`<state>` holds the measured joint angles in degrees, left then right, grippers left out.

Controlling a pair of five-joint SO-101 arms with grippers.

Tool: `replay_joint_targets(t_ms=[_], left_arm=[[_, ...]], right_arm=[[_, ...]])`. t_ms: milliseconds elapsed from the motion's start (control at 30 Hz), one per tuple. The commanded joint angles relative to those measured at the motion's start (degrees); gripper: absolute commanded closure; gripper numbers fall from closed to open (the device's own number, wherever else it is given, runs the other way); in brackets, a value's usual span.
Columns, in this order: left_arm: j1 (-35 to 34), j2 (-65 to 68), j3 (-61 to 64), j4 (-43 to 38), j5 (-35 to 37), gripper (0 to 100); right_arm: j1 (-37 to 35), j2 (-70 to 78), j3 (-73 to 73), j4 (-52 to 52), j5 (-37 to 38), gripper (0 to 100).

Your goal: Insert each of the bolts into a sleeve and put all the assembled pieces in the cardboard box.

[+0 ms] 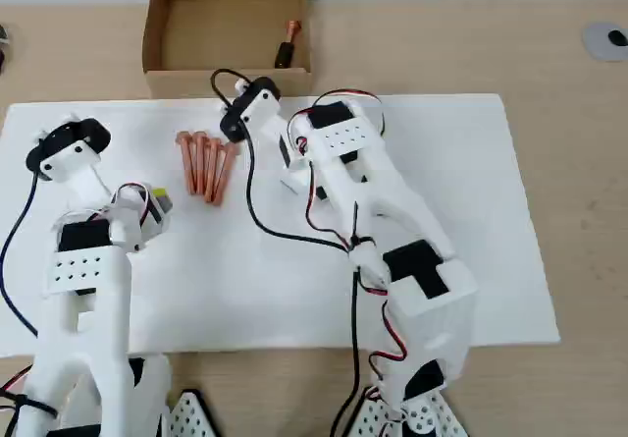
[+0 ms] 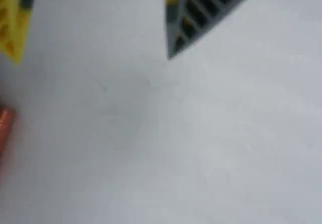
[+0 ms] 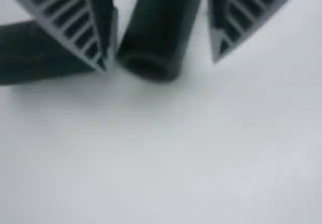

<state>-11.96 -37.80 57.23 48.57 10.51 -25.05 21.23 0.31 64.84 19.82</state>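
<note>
high view, which supplies the layout: the cardboard box (image 1: 162,34) stands open at the upper centre-left of the frame, on the table (image 1: 569,113) just above the white sheet (image 1: 471,260). one assembled piece (image 1: 287,44) lies inside against the right wall, copper head uppermost and dark sleeve end lowest. four bolts (image 1: 206,167) lie side by side on the sheet left of centre, copper, heads toward the box. my left arm (image 1: 83,270) is at lower left, my right arm (image 1: 343,162) at centre, just right of the bolts.

left wrist view, which supplies my jaw state: my left gripper (image 2: 93,57) is spread wide, one yellow finger (image 2: 12,27) at upper left and one grey ribbed finger (image 2: 201,7) at top centre, bare sheet between them, nothing held. a copper-coloured strip (image 2: 5,128) sits at the left edge, too blurred to identify.

right wrist view, which supplies the sleeves: my right gripper (image 3: 160,63) straddles a sleeve (image 3: 156,32), dark, tubular, its open end facing the camera. one finger touches it and a gap shows at the other, so the jaws are not clamped. a second sleeve (image 3: 35,53) lies on the sheet at the left.
</note>
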Motion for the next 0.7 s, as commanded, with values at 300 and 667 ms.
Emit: replay_joint_targets(t_ms=[300, 667], left_arm=[[0.97, 0.13, -2.64, -0.79, 0.0, 79], [0.97, 0.04, -2.64, -0.62, 0.0, 79]], right_arm=[[-0.4, -0.48, -3.21, 2.99, -5.36, 83.3], [-0.84, -0.04, -11.91, 13.27, -5.1, 83.2]])
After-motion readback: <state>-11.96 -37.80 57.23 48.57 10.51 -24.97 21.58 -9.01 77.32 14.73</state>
